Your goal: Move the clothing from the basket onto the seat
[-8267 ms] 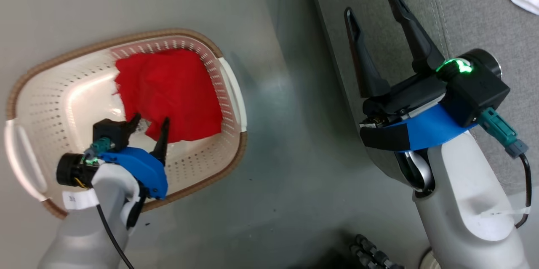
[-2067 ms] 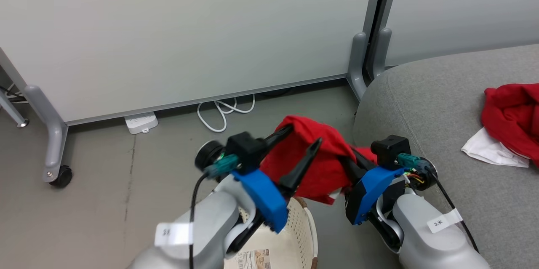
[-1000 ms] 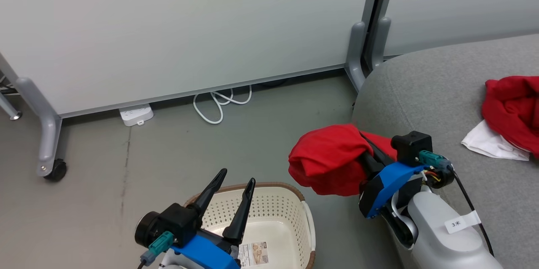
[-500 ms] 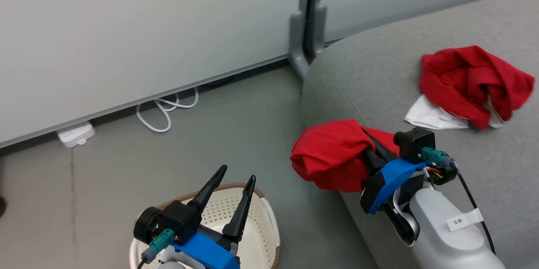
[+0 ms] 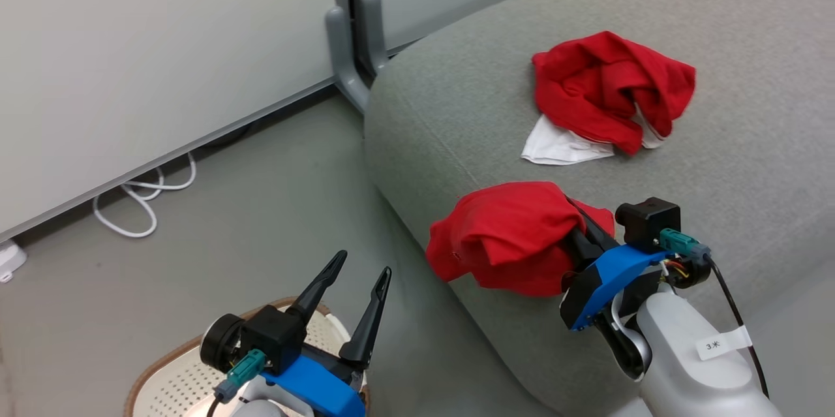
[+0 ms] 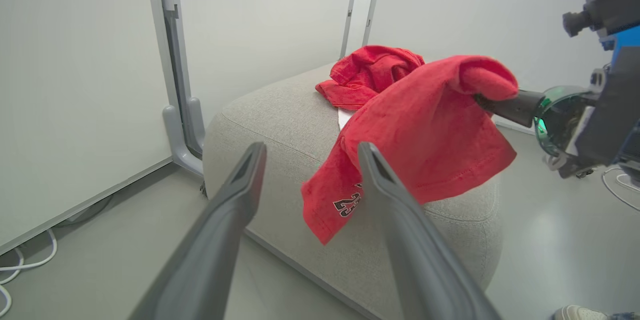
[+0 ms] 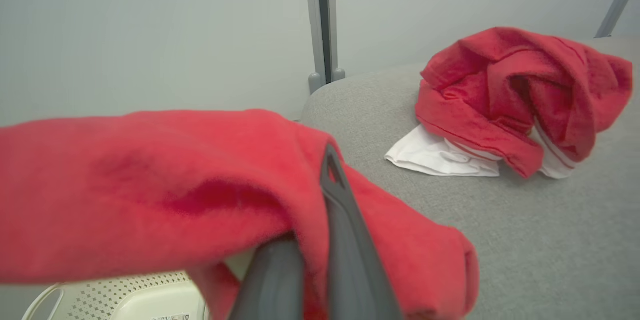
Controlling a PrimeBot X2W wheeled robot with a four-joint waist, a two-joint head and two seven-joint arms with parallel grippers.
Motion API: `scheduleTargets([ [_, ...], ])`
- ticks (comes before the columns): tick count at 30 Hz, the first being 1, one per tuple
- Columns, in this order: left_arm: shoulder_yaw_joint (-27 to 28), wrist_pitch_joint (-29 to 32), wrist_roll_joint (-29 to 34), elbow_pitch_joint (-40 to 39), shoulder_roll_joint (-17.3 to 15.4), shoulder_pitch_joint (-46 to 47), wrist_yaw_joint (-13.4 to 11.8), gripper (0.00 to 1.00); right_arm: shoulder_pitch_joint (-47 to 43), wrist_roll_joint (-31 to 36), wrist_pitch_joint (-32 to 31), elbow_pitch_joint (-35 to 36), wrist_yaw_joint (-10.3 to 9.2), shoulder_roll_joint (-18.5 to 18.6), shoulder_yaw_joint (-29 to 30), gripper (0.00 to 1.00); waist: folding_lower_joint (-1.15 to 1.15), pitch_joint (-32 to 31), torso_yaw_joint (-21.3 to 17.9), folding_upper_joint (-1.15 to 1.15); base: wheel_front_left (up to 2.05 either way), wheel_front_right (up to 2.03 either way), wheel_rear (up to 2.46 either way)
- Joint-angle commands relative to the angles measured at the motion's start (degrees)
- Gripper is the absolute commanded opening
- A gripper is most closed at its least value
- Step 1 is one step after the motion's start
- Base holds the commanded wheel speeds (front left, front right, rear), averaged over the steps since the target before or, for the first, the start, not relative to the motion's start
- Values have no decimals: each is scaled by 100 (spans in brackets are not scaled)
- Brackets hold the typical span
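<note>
Gripping the numbered red garment (image 5: 509, 234), right pincer (image 7: 320, 195) hangs by the seat (image 5: 750, 143); left pincer (image 5: 364, 262) gapes.

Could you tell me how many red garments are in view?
2: the white-trimmed garment lies crumpled on the seat; the other garment hangs from the right end effector near the seat's edge.
</note>
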State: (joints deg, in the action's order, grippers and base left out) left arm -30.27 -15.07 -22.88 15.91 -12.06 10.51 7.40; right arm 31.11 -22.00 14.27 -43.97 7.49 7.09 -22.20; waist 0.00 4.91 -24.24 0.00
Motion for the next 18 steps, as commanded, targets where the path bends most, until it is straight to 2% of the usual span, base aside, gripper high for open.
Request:
scheduleTargets([
  [1, 10, -15, 26, 1, -32, 68, 11, 100, -83, 60, 34, 3, 1, -5, 48, 0, 0, 50, -179, 0, 0, 0, 0],
  [9, 5, -15, 18, 15, -43, 73, 12, 100, -166, 89, 52, 20, 1, -66, 125, 0, 0, 55, -407, 0, 0, 0, 0],
  [18, -99, -15, -20, 43, -107, 169, 12, 100, -228, 114, 65, 5, 1, -47, 269, 0, 0, 78, -334, 0, 0, 0, 0],
])
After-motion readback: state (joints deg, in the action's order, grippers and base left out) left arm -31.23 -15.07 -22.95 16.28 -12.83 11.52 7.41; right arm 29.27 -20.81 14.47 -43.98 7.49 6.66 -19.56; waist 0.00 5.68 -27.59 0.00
